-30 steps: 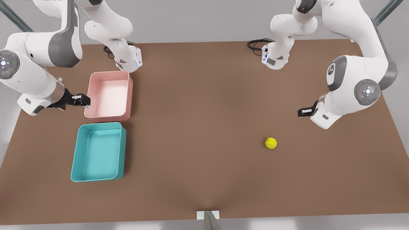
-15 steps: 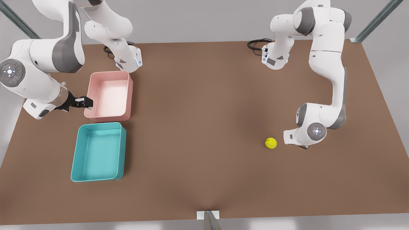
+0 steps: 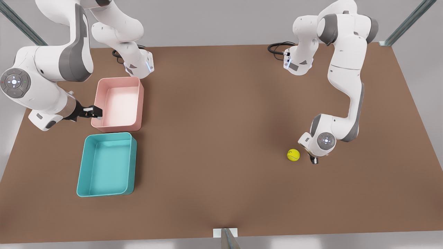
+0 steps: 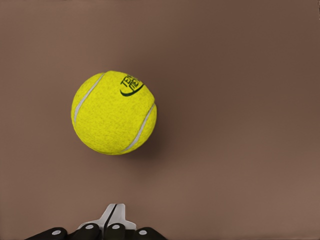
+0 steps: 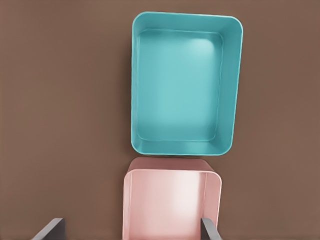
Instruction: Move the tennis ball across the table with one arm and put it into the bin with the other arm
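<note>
Left tool (image 3: 313, 161) clenched, empty, low just beside the tennis ball (image 3: 293, 155) on the bench (image 3: 221, 145).
Ball looks light, fuzzy, springy, rolls easily: nudge or pinch it across the middle. Right tool (image 3: 92, 111) released, waits over the pink bin (image 3: 119, 104), beside the teal bin (image 3: 107, 164).

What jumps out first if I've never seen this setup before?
Probably the bright yellow tennis ball, alone on the brown table toward the front view's right, with the left gripper down beside it, fingers shut. Across the table, a pink bin and a teal bin sit together; the right gripper hovers open by the pink one.
</note>
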`<action>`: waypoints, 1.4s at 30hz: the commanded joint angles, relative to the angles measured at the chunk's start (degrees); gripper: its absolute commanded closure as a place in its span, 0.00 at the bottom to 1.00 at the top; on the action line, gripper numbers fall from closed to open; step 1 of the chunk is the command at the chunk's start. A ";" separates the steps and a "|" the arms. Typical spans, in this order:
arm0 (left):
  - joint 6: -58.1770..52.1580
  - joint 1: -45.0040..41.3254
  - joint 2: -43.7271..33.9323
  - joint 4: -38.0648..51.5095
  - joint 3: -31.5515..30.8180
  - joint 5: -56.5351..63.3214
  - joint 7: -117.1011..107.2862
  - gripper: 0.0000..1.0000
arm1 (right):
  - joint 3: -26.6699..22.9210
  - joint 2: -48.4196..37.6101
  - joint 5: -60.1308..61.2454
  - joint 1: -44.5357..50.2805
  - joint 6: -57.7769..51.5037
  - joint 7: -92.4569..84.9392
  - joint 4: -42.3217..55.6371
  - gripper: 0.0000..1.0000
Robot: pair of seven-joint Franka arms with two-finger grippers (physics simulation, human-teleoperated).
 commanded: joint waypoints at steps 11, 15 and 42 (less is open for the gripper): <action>3.30 -0.05 1.35 -1.56 0.09 1.35 22.05 0.79 | -0.02 -0.04 0.04 0.08 0.36 0.01 -0.33 0.00; 3.12 0.04 1.35 -2.61 0.18 1.35 18.27 0.79 | 0.07 -0.04 0.22 0.00 0.44 0.01 -0.50 0.00; -6.00 -18.95 -3.65 5.38 0.18 -12.18 -27.35 0.79 | -0.11 0.31 0.83 -0.09 1.41 0.10 -2.44 0.00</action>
